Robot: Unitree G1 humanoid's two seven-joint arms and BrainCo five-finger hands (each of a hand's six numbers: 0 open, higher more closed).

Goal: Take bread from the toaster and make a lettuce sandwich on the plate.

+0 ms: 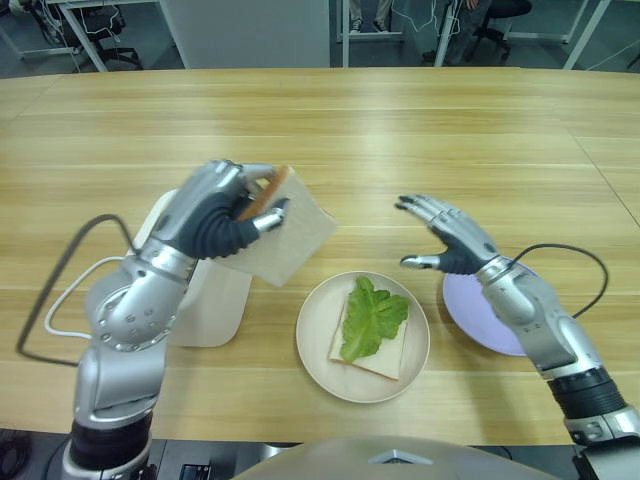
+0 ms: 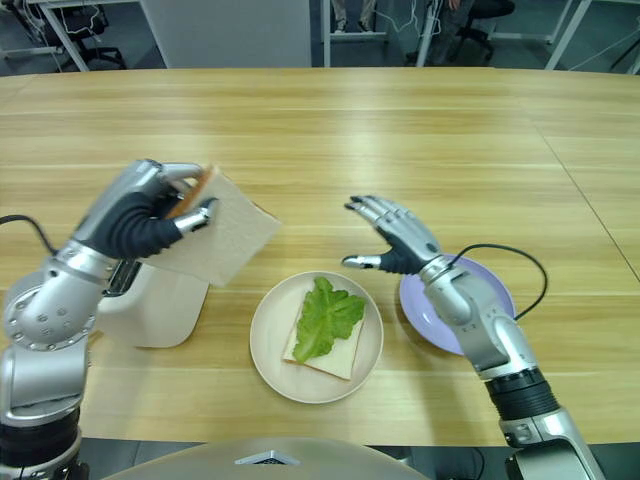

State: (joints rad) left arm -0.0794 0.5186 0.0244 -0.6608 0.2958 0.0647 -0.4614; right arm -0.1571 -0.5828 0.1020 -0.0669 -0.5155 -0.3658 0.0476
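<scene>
Closing step: left hand (image 1: pixel 225 210) grips a slice (image 1: pixel 295 245) above the toaster (image 1: pixel 210 305); right hand (image 1: pixel 447 238) hovers open, empty, right of the plate (image 1: pixel 312 350); next, lay the slice flat on the lettuce (image 1: pixel 372 315).

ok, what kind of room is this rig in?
Probably an office or lab, not a kitchen: a large wooden meeting table, office chairs and desk legs behind it, and a toaster set on the tabletop.

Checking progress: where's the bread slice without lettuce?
Left eye view, left side: bread slice in the left hand above the toaster, up-left of the plate.
</scene>
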